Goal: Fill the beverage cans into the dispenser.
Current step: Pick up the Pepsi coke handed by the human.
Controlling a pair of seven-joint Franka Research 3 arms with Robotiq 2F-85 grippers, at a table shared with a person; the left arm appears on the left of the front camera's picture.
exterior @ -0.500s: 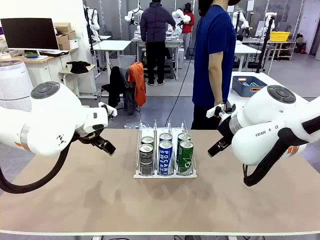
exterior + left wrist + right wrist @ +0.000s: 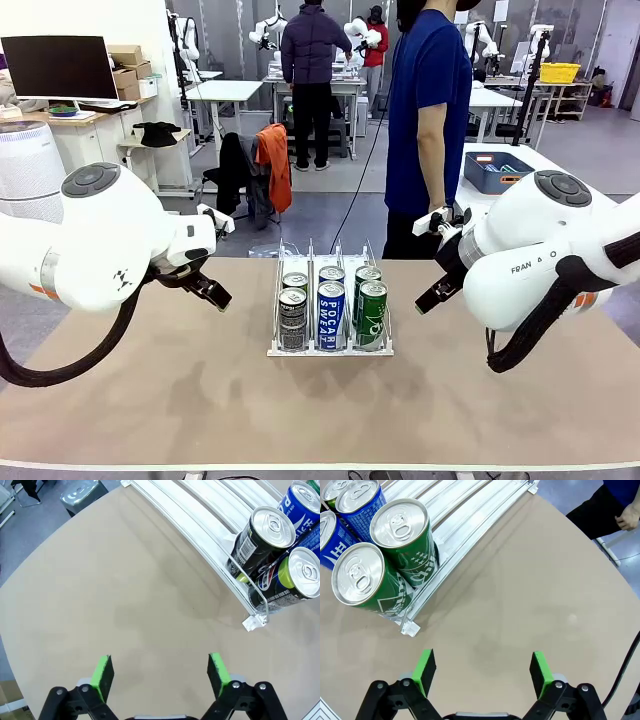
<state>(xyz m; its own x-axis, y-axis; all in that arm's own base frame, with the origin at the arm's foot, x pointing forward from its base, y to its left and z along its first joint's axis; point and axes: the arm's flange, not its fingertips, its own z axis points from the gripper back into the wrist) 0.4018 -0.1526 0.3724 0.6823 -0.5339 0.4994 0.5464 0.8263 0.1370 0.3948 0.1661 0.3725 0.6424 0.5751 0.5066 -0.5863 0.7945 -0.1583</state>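
Cans [image 2: 331,312] in dispenser [image 2: 300,352], person [image 2: 428,110] behind

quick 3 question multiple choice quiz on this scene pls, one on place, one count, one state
1. Where in the dispenser do the green cans stand?
A left lane
B middle lane
C right lane
2. How many cans does it hold?
A three
B six
C nine
3. How is the left hand?
A open, empty
B shut on a can
C shut, empty
Answers: 1 C, the green pair fills the right lane. 2 B, two per lane. 3 A, it is spread wide over the table, holding nothing.
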